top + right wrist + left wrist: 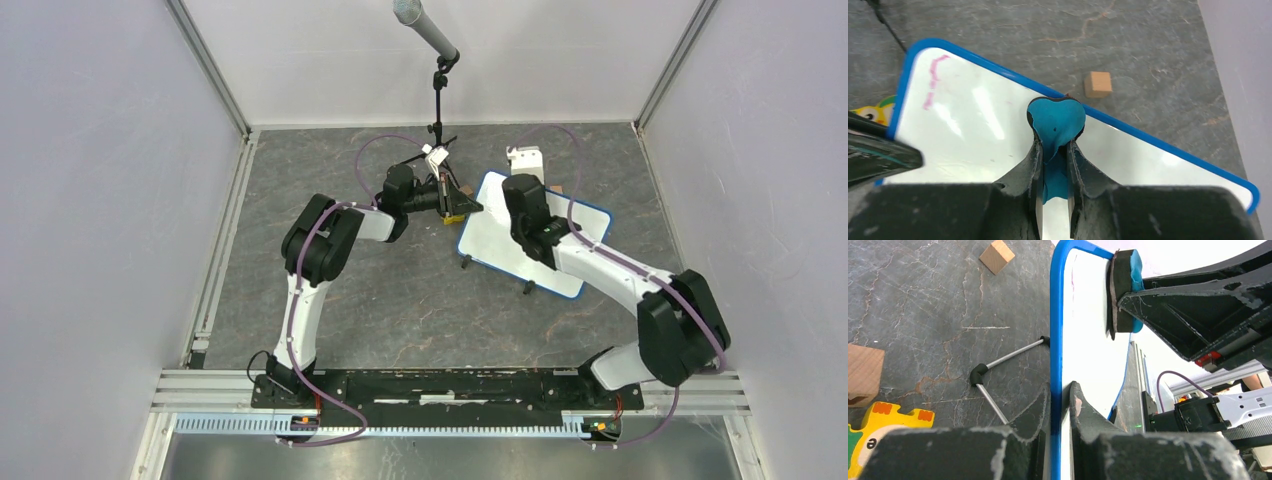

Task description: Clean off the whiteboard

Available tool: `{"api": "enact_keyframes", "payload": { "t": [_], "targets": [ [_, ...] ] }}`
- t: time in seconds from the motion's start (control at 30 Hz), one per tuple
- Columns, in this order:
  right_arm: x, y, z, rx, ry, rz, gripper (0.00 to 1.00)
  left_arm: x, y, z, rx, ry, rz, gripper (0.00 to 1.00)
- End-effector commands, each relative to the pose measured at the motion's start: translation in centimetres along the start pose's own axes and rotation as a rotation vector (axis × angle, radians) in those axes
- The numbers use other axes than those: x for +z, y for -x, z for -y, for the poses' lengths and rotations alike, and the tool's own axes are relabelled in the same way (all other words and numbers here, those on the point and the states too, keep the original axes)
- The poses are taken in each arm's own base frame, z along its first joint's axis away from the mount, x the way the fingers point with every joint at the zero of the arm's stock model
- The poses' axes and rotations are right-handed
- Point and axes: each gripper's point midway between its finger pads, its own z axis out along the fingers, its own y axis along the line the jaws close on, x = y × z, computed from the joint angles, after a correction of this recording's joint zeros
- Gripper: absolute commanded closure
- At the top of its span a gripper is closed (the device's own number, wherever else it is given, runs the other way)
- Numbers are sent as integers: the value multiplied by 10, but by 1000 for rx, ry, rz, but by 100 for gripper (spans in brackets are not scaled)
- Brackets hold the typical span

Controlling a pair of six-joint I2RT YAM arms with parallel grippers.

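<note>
nearest you, both arm bases sit on the aluminium rail (450, 385) along the near edge of the table (400, 310). from there the arms reach toward the far half, where the whiteboard (490, 240) sits right of the middle, skewed to the table's edges.

your left gripper (1060, 390) is clenched on the board's blue rim at its left edge, one finger on each face. the overhead view shows the fingertips at that edge; the left wrist view shows the grip up close. your right gripper (1054, 145) is clamped on the blue eraser (1055, 117). the left wrist view shows the eraser's black pad pressed against the white face near the board's far edge. from above you cannot see the eraser at all.

the right wrist view shows a pink smear (933, 80) near one corner of the board, the rest of the face looking white. whether the board lies flat or is tipped up, you cannot tell.

a yellow puzzle piece (878, 425) lies beside the left gripper, with a wooden block (863, 372) next to it. a smaller wooden cube (1097, 84) lies just past the board's far edge.

behind them a microphone stand (437, 100) rises from thin metal legs. the tabletop is dark grey and marbled, and plain pale walls (100, 150) close it in on three sides.
</note>
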Motion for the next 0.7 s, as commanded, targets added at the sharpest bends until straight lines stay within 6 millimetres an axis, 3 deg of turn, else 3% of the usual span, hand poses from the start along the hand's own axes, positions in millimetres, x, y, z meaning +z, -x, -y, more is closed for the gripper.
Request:
{"api": "enact_keyframes", "payload": {
  "t": [0.0, 0.1, 0.23, 0.53, 0.67],
  "targets": [
    [-6, -26, 35, -30, -76, -68, 84, -7, -9, -26, 44, 119, 6, 98],
    [-6, -22, 32, -43, -61, -78, 84, -8, -9, -26, 45, 121, 7, 98],
    [2, -9, 13, -43, -7, -77, 84, -8, -9, -25, 47, 122, 9, 98],
    [25, 32, -59, -42, 144, -66, 84, -8, -9, -27, 54, 128, 10, 98],
    [27, 36, -64, -28, 153, -64, 84, -8, -9, -28, 53, 130, 9, 98]
  ]
}}
